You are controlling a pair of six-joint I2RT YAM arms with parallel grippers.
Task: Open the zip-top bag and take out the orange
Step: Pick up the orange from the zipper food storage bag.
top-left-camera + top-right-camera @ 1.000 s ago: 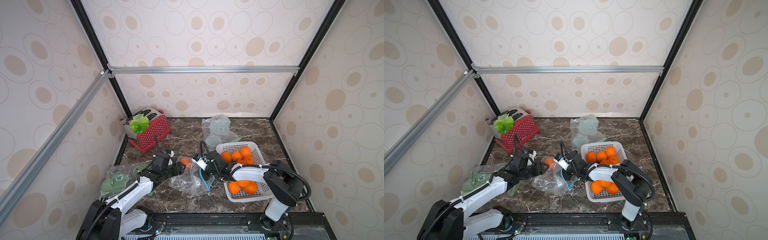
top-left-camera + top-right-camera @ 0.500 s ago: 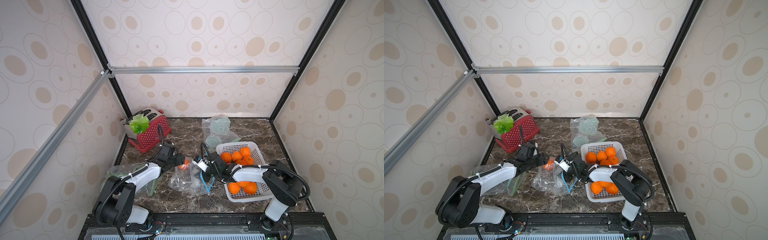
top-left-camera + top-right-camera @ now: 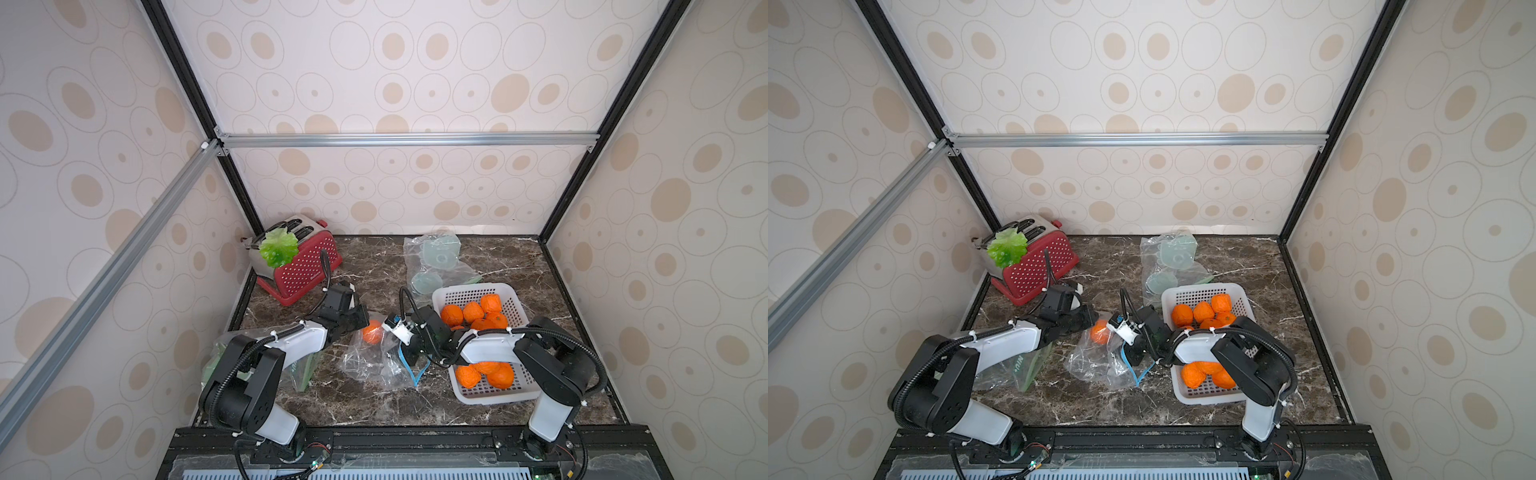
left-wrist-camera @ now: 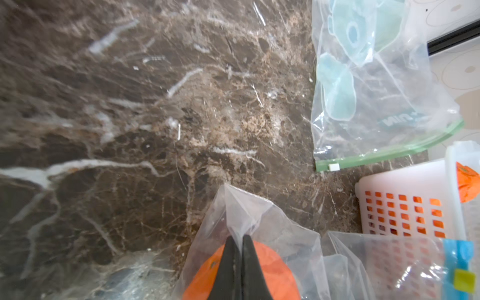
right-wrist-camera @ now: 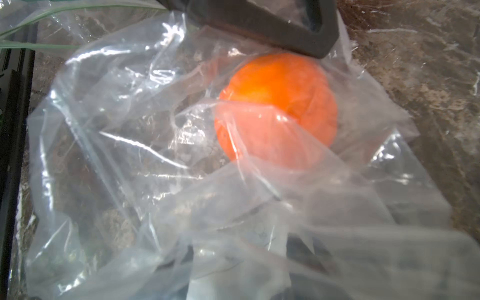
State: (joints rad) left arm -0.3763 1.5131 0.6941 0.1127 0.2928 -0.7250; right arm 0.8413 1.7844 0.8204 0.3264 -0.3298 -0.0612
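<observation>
A clear zip-top bag (image 3: 370, 365) with a blue zip strip lies crumpled mid-table in both top views. The orange (image 3: 372, 333) sits inside its far end, also visible as the orange (image 5: 280, 104) under film in the right wrist view. My left gripper (image 4: 240, 237) is shut, pinching a peak of the bag's film just above the orange (image 4: 270, 270). My right gripper (image 3: 401, 349) is at the bag's zip end. In the right wrist view its fingers stand apart, and the right gripper (image 5: 244, 265) is blurred under the bag's film.
A white basket (image 3: 490, 291) with several oranges stands right of the bag, under my right arm. A red toaster (image 3: 299, 266) with a green leaf on top is at the back left. A second bag (image 3: 436, 262) lies behind the basket, and a third (image 3: 303, 370) lies under my left arm.
My left arm swung toward the back, and its gripper went from open to shut on the bag's film by the orange. The right gripper's fingers spread a little and stayed in place.
</observation>
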